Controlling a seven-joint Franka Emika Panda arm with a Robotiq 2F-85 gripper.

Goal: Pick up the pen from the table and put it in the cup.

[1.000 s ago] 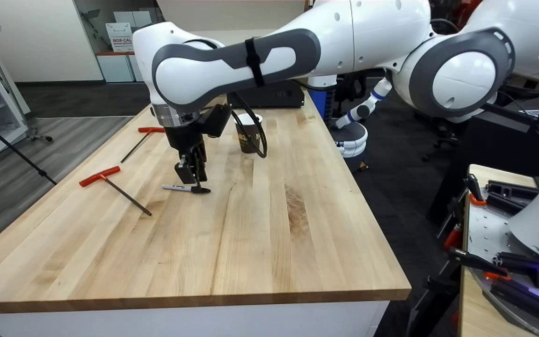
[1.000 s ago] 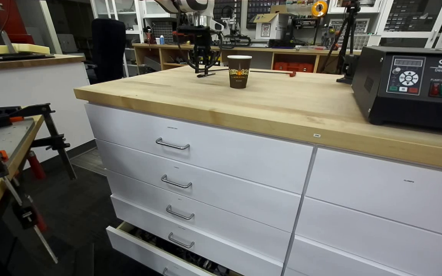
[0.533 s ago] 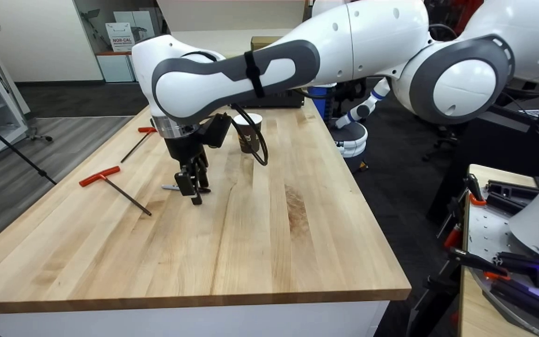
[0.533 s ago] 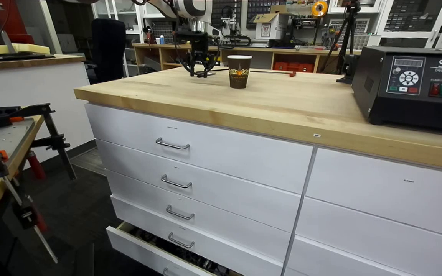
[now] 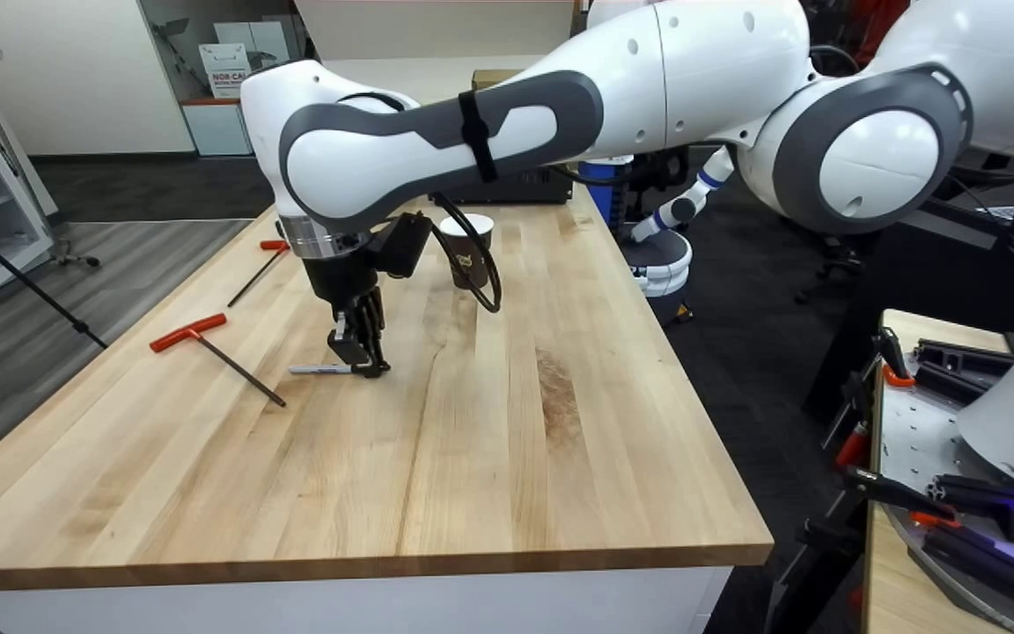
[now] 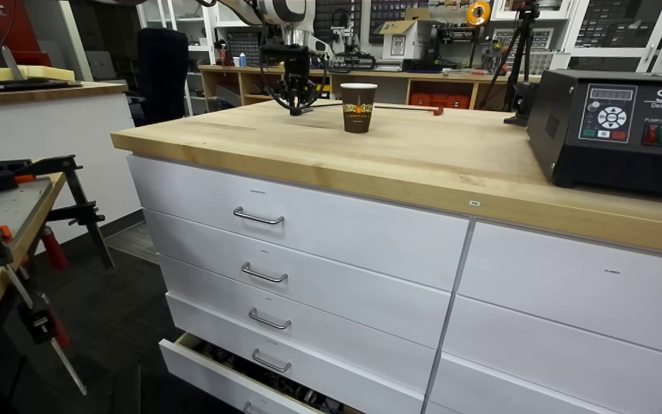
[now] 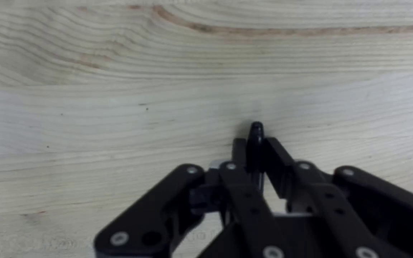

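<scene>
The pen (image 5: 320, 369) lies low at the table top (image 5: 507, 458), its light grey body pointing away from the gripper. My gripper (image 5: 370, 368) is down at the table, shut on the pen's dark capped end. In the wrist view both fingertips (image 7: 256, 152) press against the pen (image 7: 256, 130), and its dark end sticks out past them. I cannot tell whether the pen touches the table. The dark brown cup (image 5: 469, 261) with a pale rim stands upright behind and to the side of the gripper. It also shows in an exterior view (image 6: 358, 112), apart from the gripper.
Two red-handled T-shaped tools (image 5: 188, 332) (image 5: 275, 245) lie on the table beside the gripper. A black box-shaped device (image 6: 624, 126) stands on the table past the cup. A black cable loop (image 5: 494, 286) hangs from the wrist in front of the cup.
The gripper lowered, turned and closed around the pen's dark end. The pen has shifted slightly, towards the T-shaped tools and the table's near edge. The cup has not moved.
</scene>
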